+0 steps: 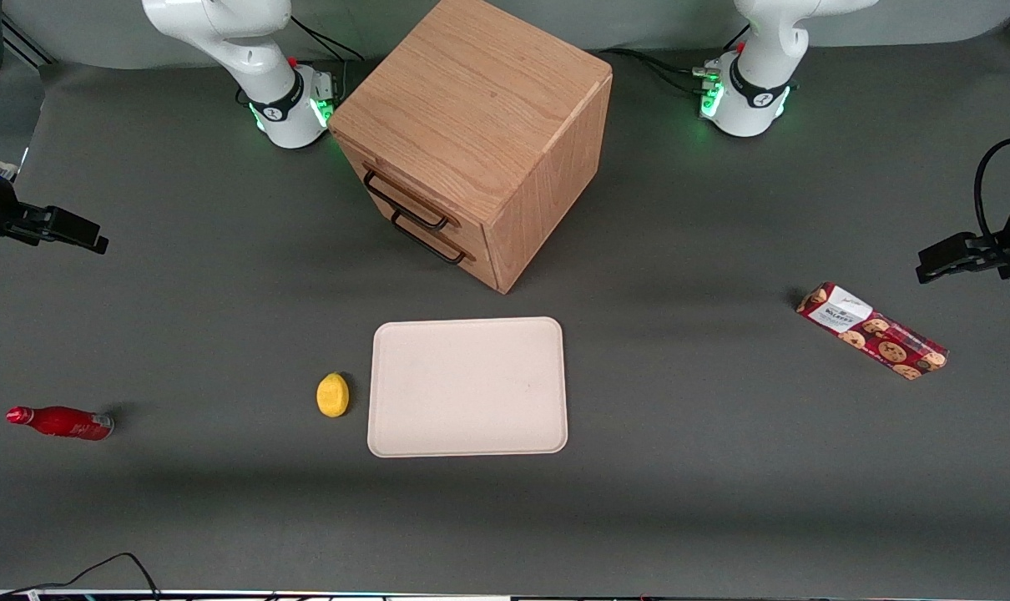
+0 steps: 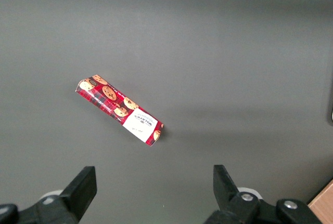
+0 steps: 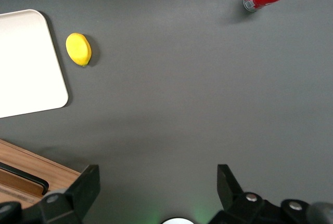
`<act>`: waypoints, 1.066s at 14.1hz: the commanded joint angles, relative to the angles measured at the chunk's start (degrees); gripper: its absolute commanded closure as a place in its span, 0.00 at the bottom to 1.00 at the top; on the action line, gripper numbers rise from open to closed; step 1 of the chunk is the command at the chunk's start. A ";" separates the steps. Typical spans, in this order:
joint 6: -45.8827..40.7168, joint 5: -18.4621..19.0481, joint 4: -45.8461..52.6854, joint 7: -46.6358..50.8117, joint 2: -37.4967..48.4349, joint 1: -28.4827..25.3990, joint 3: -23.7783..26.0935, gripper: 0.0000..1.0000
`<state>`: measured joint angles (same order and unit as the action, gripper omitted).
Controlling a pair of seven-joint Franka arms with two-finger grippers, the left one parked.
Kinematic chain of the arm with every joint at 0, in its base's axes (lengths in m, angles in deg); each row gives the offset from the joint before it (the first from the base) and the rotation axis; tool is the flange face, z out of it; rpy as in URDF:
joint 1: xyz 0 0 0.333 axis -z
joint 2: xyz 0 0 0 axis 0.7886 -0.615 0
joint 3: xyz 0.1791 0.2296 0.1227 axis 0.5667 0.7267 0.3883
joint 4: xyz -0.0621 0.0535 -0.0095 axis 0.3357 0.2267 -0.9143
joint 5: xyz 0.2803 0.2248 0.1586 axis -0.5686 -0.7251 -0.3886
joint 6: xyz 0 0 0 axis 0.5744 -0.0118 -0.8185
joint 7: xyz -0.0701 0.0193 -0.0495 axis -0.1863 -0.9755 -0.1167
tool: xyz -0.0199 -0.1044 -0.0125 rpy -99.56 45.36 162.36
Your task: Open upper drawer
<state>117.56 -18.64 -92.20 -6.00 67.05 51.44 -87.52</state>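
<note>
The wooden cabinet (image 1: 472, 125) stands near the middle of the table, its front turned toward the working arm's end. The upper drawer (image 1: 386, 177) is flush with the cabinet front, and its thin dark handle (image 1: 405, 203) lies just above the lower drawer's handle (image 1: 428, 242). My gripper (image 1: 88, 238) hangs above the table toward the working arm's end, well apart from the cabinet. In the right wrist view the gripper (image 3: 156, 174) is open with only bare table between its fingers (image 3: 86, 182), and a corner of the cabinet (image 3: 31, 169) with a dark handle (image 3: 26, 178) shows beside it.
A cream tray (image 1: 468, 386) lies nearer the front camera than the cabinet, with a lemon (image 1: 332, 394) beside it. A red bottle (image 1: 61, 421) lies toward the working arm's end. A cookie pack (image 1: 872, 331) lies toward the parked arm's end.
</note>
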 commanded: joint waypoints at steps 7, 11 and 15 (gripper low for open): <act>-0.67 0.90 0.74 -0.96 -0.07 -0.01 -0.20 0.00; -0.67 1.25 0.83 -0.78 -0.07 -0.18 -0.12 0.00; -0.67 0.82 0.92 -0.08 0.10 -0.97 0.15 0.00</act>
<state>117.56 -18.62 -92.20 -6.00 67.05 51.36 -87.51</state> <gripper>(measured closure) 0.000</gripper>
